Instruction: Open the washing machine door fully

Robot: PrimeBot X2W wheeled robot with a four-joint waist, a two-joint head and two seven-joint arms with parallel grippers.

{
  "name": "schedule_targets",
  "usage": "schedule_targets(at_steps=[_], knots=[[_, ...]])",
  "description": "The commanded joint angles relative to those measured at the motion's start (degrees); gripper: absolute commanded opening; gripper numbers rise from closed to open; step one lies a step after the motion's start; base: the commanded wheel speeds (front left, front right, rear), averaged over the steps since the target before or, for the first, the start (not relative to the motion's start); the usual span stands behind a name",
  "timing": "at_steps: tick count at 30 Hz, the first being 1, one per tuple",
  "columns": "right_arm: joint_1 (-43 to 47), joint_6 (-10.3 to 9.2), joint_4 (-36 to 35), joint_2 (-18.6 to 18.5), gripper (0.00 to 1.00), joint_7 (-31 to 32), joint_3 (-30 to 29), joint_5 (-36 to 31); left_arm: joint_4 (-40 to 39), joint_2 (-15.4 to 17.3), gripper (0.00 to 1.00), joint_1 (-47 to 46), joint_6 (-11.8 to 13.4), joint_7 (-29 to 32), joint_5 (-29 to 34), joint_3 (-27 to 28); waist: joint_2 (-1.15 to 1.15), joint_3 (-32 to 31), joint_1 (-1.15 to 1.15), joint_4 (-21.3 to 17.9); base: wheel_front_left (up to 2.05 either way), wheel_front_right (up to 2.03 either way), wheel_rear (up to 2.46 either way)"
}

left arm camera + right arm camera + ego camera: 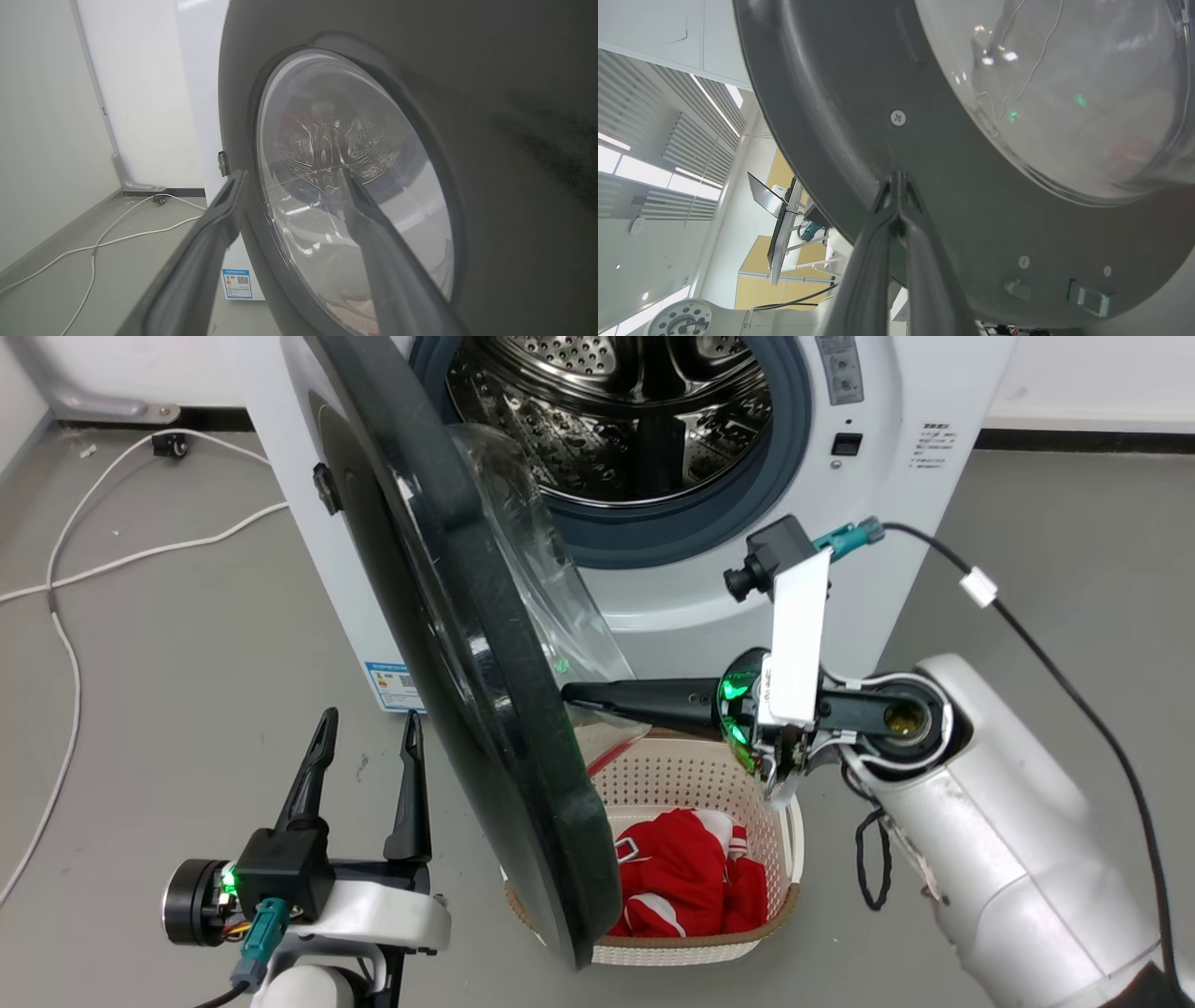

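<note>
The washing machine door [448, 644] is seen about half open. It is swung out from the left side of the washing machine [691, 607], with its edge turned toward the head camera. The steel drum [616, 420] is left bare behind it. The door is judged not yet fully open.

It seems the door is being pushed from its inner side. For this to be done well, the push should be kept on the dark rim, far from the hinge [325, 490], and not on the glass bowl [532, 551]. The rim is smooth, so the tips could slip. A slow, soft push that is bent round with the door's swing is called for.

The right gripper [896, 179] is held with its two fingers pressed together, and nothing is held between them. Their tips are set against the inner rim, just below the glass bowl, and seem to touch it.

The left gripper [369, 723] is kept near the door's outer side, with its fingers wide apart and nothing held. It cannot be told whether the door is touched by it. It may be in the way of the swing.

A basket [691, 775] with red clothes [681, 877] is set under the door's lower edge.
</note>
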Motion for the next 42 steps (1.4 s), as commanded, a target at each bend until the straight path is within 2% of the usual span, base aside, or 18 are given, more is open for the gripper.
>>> schedule_targets(at_steps=[1, 3, 6, 7, 8, 9, 15, 16, 17, 18, 22, 28, 30, 33, 35, 40, 42], knots=[[2.03, 0.0, -0.94, 0.73, 0.0, -1.49, 0.1, -0.15, 0.16, -0.04, 1.0, 1.08, -0.16, -0.15, 0.19, 0.34, 0.0, -0.62, 0.01, -0.83, 0.0, 0.0, 0.0], [3.3, 0.0, -1.64, 0.79, 0.0, -4.25, -0.93, -0.46, 0.34, -0.03, 1.0, 1.45, -0.23, -0.15, 0.06, 0.49, 0.0, -0.97, 0.01, -1.38, 0.0, 0.0, 0.0], [5.19, 0.0, -0.88, 1.26, 0.0, -11.52, -3.64, -0.88, 0.38, -0.02, 1.0, 2.0, 0.05, -0.15, 0.07, 1.08, 0.0, -1.38, 0.01, -2.71, 0.0, 0.0, 0.0], [5.19, 0.0, -0.88, 1.26, 0.0, -11.52, -3.64, -0.88, 0.38, -0.02, 1.0, 2.0, 0.05, -0.15, 0.07, 1.08, 0.0, -1.38, 0.01, -2.71, 0.0, 0.0, 0.0], [6.3, 0.0, -0.29, 1.54, 0.0, -16.28, -5.15, -1.62, 0.59, -0.02, 1.0, 2.37, 0.27, -0.15, 0.02, 1.32, 0.0, -1.74, 0.01, -3.36, 0.0, 0.0, 0.0], [6.3, 0.0, -0.29, 1.54, 0.0, -16.28, -5.15, -1.62, 0.59, -0.02, 1.0, 2.37, 0.27, -0.15, 0.02, 1.32, 0.0, -1.74, 0.01, -3.36, 0.0, 0.0, 0.0], [11.44, 0.0, -1.52, 1.61, 0.0, -29.52, -11.46, -1.85, 0.73, -0.03, 1.0, 3.28, 0.92, -0.15, -0.1, 2.55, 0.0, -2.9, 0.01, -5.3, 0.0, 0.0, 0.0], [12.68, 0.0, -2.37, 1.31, 0.23, -31.67, -12.68, -2.01, 0.75, -0.02, 1.0, 3.46, 0.96, -0.15, -0.04, 2.66, 0.0, -3.01, 0.01, -5.46, 0.0, 0.0, 0.0], [14.05, 0.0, -3.32, 1.04, 0.73, -33.71, -13.73, -2.34, 0.69, 0.0, 1.0, 3.73, 1.07, -0.15, -0.03, 2.93, 0.0, -3.13, 0.01, -5.71, 0.0, 0.0, 0.0], [15.47, 0.0, -4.34, 0.72, 1.0, -35.84, -14.77, -2.78, 0.66, 0.0, 1.0, 3.88, 1.17, -0.15, 0.0, 3.09, 0.0, -3.23, 0.01, -5.88, 0.0, 0.0, 0.0], [21.18, 0.0, -8.4, -1.06, 1.0, -45.16, -17.72, -7.2, 0.57, -0.02, 1.0, 4.36, 1.11, -0.15, 0.24, 3.7, 0.0, -3.58, 0.01, -6.48, 0.0, 0.0, 0.0], [28.33, 0.0, -10.77, -5.09, 1.0, -60.73, -18.72, -21.18, 0.59, -0.01, 1.0, 4.83, 0.99, -0.15, 0.36, 3.97, 0.0, -4.08, 0.01, -6.56, 0.0, 0.0, 0.0], [30.2, 0.0, -10.96, -6.24, 1.0, -63.67, -19.32, -26.78, 0.71, -0.01, 1.0, 4.9, 0.97, -0.15, 0.37, 4.05, 0.0, -4.29, 0.01, -6.49, 0.0, 0.0, 0.0], [32.61, 0.0, -11.62, -7.59, 1.0, -65.33, -21.91, -38.7, 0.73, -0.02, 1.0, 5.15, 0.92, -0.15, 0.46, 4.26, 0.0, -4.54, 0.01, -6.43, 0.0, 0.0, 0.0], [33.95, 0.0, -13.77, -7.29, 1.0, -65.54, -26.2, -49.31, 0.72, 0.0, 1.0, 5.31, 0.9, -0.15, 0.5, 4.51, 0.0, -4.68, 0.01, -6.46, 0.0, 0.0, 0.0], [39.34, 0.0, -23.05, -2.0, 1.0, -65.5, -33.88, -73.67, 0.62, 0.01, 1.0, 5.61, 0.8, -0.15, 0.78, 4.87, 0.0, -4.93, 0.01, -6.48, 0.0, 0.0, 0.0], [41.04, -0.02, -26.33, -0.37, 1.0, -65.52, -34.83, -79.58, 0.64, -0.01, 1.0, 5.6, 0.59, -0.15, 0.99, 4.89, 0.0, -5.05, 0.01, -6.44, 0.0, 0.0, 0.0]])
